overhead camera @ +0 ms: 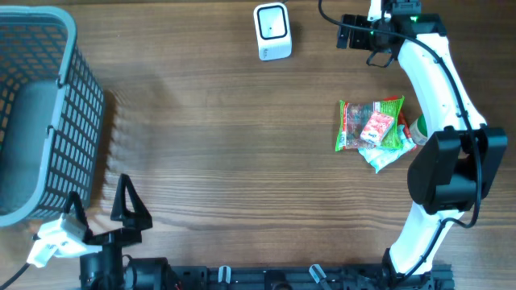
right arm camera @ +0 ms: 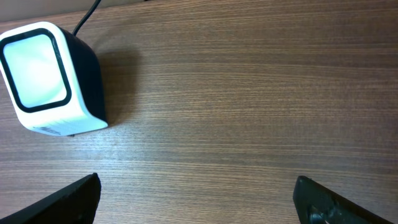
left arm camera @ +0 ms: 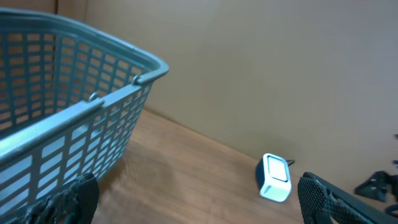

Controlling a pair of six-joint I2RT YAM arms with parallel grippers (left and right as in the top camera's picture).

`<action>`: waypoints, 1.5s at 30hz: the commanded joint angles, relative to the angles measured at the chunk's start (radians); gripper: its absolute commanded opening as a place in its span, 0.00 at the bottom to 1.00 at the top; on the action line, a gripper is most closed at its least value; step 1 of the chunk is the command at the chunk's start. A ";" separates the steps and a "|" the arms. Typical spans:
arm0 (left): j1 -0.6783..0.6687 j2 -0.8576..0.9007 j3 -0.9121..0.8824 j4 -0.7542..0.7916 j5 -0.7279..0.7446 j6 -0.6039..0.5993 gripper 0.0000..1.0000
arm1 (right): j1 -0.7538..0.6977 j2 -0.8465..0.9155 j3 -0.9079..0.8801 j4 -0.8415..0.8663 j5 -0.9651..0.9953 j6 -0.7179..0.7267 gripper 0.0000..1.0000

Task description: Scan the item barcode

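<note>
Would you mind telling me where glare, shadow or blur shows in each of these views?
Overhead: evenly lit and sharp; the basket throws a striped shadow rightward on the table. Right wrist: the scanner window is washed out white, with a soft shadow beside it. Left wrist: the near fingers are dark and out of focus.

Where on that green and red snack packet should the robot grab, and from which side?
Probably from straight above, with the right gripper, whose arm stands right beside it. The snack packet lies flat on the table, so no side offers a gap to slide a finger under. Its crumpled lower-right end seems to stick up a little, which would give the open jaws something to pinch.
</note>
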 commanded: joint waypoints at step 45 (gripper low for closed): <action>-0.008 -0.012 -0.609 1.316 0.262 -0.006 1.00 | -0.002 -0.011 0.010 0.002 -0.012 -0.006 1.00</action>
